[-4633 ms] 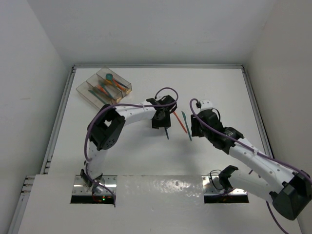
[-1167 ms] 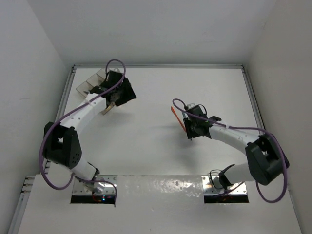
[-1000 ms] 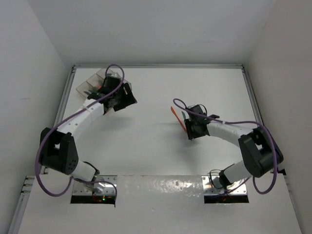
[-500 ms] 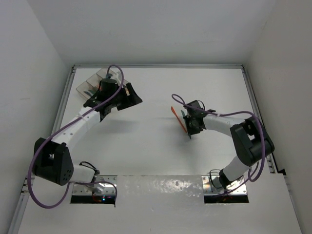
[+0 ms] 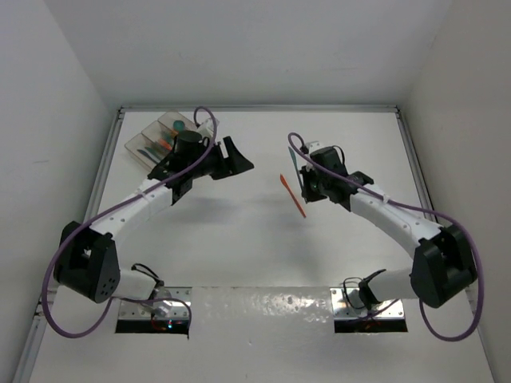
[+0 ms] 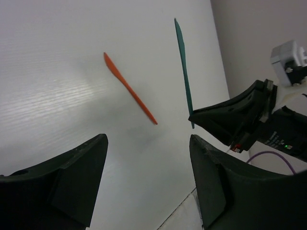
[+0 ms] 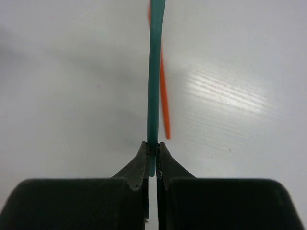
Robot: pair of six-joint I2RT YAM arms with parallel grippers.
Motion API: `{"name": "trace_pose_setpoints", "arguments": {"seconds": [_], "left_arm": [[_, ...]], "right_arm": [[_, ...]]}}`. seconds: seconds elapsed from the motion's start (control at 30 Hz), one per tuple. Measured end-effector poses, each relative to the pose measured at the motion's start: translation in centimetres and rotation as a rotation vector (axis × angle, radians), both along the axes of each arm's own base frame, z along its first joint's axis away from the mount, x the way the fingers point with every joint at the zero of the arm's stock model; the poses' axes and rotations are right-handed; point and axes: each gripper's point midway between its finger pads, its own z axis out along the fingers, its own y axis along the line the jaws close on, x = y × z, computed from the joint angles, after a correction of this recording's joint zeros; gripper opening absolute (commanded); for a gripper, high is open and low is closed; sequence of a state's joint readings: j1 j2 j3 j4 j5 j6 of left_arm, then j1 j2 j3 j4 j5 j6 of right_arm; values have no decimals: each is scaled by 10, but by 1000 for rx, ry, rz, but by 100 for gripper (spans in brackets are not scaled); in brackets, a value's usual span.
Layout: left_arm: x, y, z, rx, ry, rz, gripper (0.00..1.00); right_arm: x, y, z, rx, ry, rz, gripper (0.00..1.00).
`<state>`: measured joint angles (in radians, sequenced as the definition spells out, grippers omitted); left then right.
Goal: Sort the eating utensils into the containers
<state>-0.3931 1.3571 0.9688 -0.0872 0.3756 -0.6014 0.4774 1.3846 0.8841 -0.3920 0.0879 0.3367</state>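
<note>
The right gripper (image 7: pixel 152 149) is pinched tight on a teal utensil's (image 7: pixel 154 72) end, above the orange knife (image 7: pixel 163 103) lying on the table (image 5: pixel 263 255). The left gripper (image 6: pixel 148 153) gapes empty near the clear divided tray (image 5: pixel 137 145), which holds several coloured utensils (image 5: pixel 170 137).

bright, even light fills the white enclosure. in the left wrist view a streaked sheen lies on the glossy white table (image 6: pixel 53 100) left of the thin orange plastic knife (image 6: pixel 129 88); in the right wrist view, right of it. shadows near the knife are soft and faint.
</note>
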Motion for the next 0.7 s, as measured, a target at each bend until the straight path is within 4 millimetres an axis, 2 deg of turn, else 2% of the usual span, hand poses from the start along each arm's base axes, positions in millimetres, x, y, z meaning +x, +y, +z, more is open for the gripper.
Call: {"name": "trace_pose_setpoints", "arguments": {"seconds": [0.1,0.2,0.43,0.7], "left_arm": [[-3,-20,4,-34,-10,-41,67],[-4,-42,7,-62,-11,-79,66],[-5,-86,14,-92,-20,-152,61],[9,-104,1,-73,14,-140,51]], "right_arm": [[6,21,32,64,-69,45,0],[3,37,47,110,-87,80,0],[-11,60,52,178,-54,131,0],[-10,69,63,225,-59,141,0]]}}
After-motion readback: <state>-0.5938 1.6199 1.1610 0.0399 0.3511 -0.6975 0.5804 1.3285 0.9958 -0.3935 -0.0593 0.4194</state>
